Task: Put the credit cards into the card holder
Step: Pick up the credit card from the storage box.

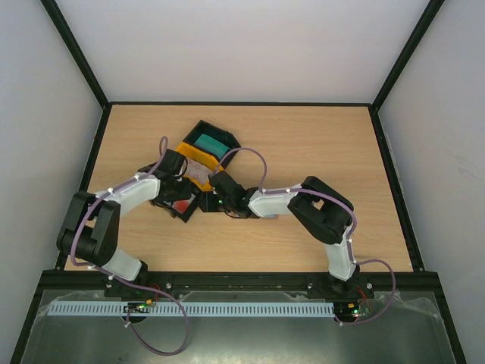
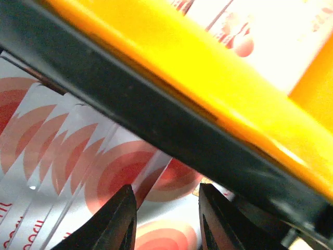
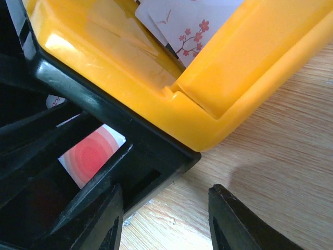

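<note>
Blocking many red-and-white cards [image 2: 99,172], a black tray wall [image 2: 156,120]; left hand [image 2: 165,194] open, right hand [image 3: 166,192] partly shut

Top view, mid-frame: three trays, namely two black trays [image 1: 221,132] and one yellow tray [image 1: 188,152], plus one teal card [image 1: 210,142] face showing. Left wrist view, lower left: at least five overlapping red-and-white cards [image 2: 78,156]. Right wrist view, top: two pale blossom cards [image 3: 187,23].
</note>
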You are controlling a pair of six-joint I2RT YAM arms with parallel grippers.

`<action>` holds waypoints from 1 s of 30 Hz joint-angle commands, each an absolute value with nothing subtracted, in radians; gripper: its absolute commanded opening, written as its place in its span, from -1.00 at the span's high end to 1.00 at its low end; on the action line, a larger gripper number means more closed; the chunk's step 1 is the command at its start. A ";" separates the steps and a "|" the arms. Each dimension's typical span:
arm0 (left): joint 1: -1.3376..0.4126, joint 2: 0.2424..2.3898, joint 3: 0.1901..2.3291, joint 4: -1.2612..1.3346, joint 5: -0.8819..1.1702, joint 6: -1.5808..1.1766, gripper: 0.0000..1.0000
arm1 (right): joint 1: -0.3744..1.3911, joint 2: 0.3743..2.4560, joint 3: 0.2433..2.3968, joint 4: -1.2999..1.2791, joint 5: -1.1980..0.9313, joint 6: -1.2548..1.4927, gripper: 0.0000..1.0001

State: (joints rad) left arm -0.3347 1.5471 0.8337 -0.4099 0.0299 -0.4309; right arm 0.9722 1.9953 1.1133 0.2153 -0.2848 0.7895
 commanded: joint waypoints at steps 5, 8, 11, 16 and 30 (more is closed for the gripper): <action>-0.351 1.477 0.816 -0.455 0.232 -0.445 0.34 | 0.979 2.040 1.125 0.201 -0.283 0.803 0.11; -0.351 1.458 0.807 -0.462 0.254 -0.453 0.38 | 0.980 2.038 1.119 0.203 -0.284 0.808 0.12; -0.352 1.434 0.781 -0.460 0.281 -0.463 0.39 | 0.980 2.034 1.117 0.205 -0.284 0.811 0.12; -0.354 1.410 0.763 -0.469 0.338 -0.481 0.39 | 0.979 2.025 1.105 0.213 -0.281 0.822 0.13; -0.357 1.351 0.770 -0.454 0.354 -0.520 0.13 | 0.978 1.948 1.048 0.224 -0.230 0.815 0.11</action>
State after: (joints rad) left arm -0.3458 1.3872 0.7822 -0.3996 0.2935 -0.4999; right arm 0.9733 1.9873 1.0859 0.2447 -0.2874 0.8196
